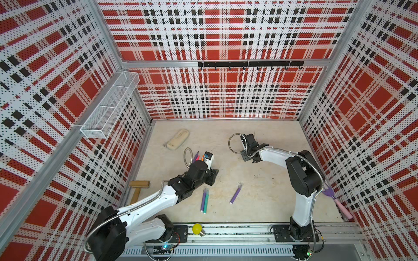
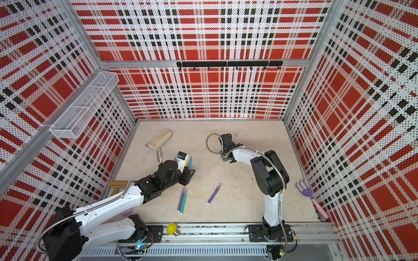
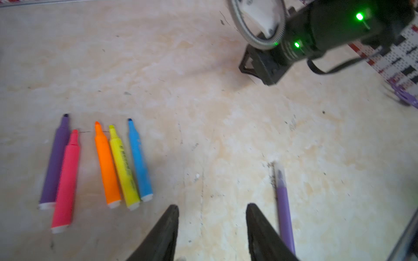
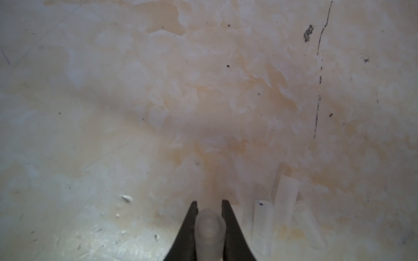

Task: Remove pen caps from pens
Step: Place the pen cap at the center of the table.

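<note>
Standing partly open and empty, the left hand [image 3: 212, 206] hovers over the bench [image 3: 203, 90]. Just outside one jaw lies a capped purple pen [image 3: 284, 203]. In a top view the purple pen [image 1: 235, 193] sits at about 4 o'clock from that nearer hand, long axis running 1 to 7 o'clock, cap at 1. The right hand [image 4: 209, 201] grips a clear pen cap [image 4: 209, 228] beside loose caps [image 4: 286, 194].

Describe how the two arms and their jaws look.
The left arm and right arm match: white shells on the links, black joint housings, a ribbed silver cable hose looping along each. Both pairs of jaws are black, tapering to narrow tips.
</note>
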Robot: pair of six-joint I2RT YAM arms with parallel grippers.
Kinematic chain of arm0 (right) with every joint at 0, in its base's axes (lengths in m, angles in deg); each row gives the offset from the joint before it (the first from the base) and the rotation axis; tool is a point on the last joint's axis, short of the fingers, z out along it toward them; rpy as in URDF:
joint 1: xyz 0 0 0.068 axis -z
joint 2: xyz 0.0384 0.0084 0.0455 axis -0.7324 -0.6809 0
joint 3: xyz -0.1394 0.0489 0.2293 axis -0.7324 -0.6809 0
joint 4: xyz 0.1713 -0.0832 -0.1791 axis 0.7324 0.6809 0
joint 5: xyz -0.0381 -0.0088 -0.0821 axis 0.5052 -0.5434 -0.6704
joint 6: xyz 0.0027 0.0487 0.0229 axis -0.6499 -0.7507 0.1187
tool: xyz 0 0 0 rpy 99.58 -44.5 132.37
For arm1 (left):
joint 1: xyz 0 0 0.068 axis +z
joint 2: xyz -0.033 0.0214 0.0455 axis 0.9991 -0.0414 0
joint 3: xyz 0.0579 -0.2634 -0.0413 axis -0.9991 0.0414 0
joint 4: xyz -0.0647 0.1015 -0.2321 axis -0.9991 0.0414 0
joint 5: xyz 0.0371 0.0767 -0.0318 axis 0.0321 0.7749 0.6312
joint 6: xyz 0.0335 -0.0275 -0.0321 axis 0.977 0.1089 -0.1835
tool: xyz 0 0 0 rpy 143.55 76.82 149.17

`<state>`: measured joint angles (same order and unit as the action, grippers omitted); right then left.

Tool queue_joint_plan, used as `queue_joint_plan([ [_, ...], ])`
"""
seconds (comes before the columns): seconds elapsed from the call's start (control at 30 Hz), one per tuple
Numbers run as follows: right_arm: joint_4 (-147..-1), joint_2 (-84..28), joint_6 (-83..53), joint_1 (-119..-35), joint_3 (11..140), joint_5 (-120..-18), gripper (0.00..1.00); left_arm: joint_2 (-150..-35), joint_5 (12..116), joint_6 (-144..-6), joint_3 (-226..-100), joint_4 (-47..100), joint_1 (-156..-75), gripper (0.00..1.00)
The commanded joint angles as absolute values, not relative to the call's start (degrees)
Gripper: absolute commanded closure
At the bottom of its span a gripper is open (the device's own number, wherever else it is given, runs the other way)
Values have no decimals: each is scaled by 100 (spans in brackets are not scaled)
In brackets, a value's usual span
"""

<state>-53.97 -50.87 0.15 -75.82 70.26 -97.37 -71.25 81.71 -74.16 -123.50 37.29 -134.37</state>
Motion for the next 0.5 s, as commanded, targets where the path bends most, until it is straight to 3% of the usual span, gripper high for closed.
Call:
queue_joint_plan([
  [0.0, -5456, -5233, 119, -7652, 7044, -9834, 78, -6926, 7998, -7452, -12192, 3828, -13793, 47],
  [0.13, -5454, -5229, 166, -7694, 7033, -9900, 72, -7025, 7876, -7438, -12100, 3753, -14291, 46],
  [0.47, -5536, -4982, 160, -7741, 6926, -10037, 71, -8591, 8626, -7460, -12437, 3373, -15613, 45],
])
